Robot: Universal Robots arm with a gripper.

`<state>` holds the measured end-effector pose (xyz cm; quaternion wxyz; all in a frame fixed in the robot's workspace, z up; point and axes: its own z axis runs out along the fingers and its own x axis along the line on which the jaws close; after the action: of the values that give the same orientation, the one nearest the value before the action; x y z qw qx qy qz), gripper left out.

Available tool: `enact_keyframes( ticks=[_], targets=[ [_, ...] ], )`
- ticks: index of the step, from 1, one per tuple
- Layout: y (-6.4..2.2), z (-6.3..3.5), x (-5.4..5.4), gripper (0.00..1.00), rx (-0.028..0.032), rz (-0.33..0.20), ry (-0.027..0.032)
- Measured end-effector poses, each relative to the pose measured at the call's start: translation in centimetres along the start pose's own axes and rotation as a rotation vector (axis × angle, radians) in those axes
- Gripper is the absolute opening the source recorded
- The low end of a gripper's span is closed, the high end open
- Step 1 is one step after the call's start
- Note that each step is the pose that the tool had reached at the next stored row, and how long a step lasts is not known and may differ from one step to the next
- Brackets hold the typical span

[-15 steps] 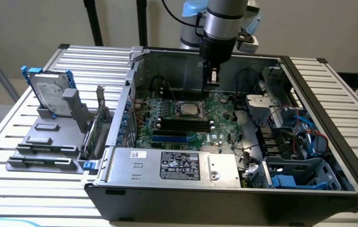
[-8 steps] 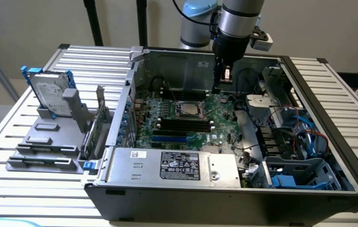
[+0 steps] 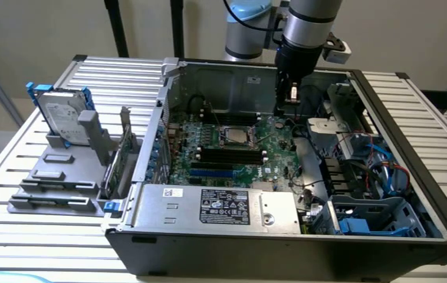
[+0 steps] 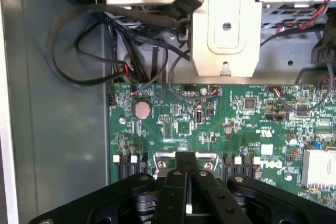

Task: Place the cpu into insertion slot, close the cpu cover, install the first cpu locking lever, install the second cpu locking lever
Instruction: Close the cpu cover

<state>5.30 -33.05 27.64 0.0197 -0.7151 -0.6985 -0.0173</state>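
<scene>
writing: on the green printed motherboard (image 4: 220, 124) we make out white letters (image 4: 273, 165) that look like DELL. The black label (image 3: 224, 206) on the silver box-shaped power supply (image 3: 279, 213) carries white print too small for us to read.
fingers (image 4: 176, 187): black metal, pressed together at the tips. Nothing sits between them.
insertion slot (image 3: 235, 134): a square socket with a pale grey middle and a silver rim. It lies flat and face up on the motherboard inside the open black computer case (image 3: 286, 259).
slot against fingers: the fingers (image 3: 291, 111) hang to the exterior view's right of the slot and about level with it from front to back, apart from it.
axis: we find the slot square, with no long axis. Its sides run along the long black memory slots (image 3: 232, 156) just beside it.
cpu: we cannot pick out the chip with certainty. The slot's middle shows pale grey.
table (image 3: 35, 236): slatted silver metal, carrying the case.
</scene>
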Motion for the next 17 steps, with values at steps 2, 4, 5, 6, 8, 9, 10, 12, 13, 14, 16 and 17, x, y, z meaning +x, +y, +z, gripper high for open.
enact_keyframes(
  ticks=[2,4,5,6,8,9,10,12,13,14,16,17],
  targets=[
    [0.19,0.05,0.0,0.11,-0.0114,-0.002,0.0001],
    [0.33,0.28,0.0,0.11,-0.0167,-0.007,0.0002],
    [0.4,0.46,0.0,0.11,-0.0169,-0.01,0.0003],
    [0.45,0.64,0.0,0.11,-0.0169,-0.014,0.0004],
    [0.57,1.01,0.0,0.11,-0.0165,-0.022,0.0004],
    [0.63,1.19,0.0,0.11,-0.0163,-0.025,0.0003],
    [0.68,1.37,0.0,0.11,-0.0161,-0.029,0.0004],
    [0.79,1.73,0.0,0.11,-0.0157,-0.037,0.0005],
    [0.84,1.91,0.0,0.11,-0.0155,-0.042,0.0005],
    [0.89,2.09,0.0,0.11,-0.0152,-0.046,0.0004],
    [0.93,2.46,0.0,0.11,-0.0149,-0.053,0.0006],
    [0.93,2.64,0.0,0.11,-0.0147,-0.056,0.0006]
  ],
)
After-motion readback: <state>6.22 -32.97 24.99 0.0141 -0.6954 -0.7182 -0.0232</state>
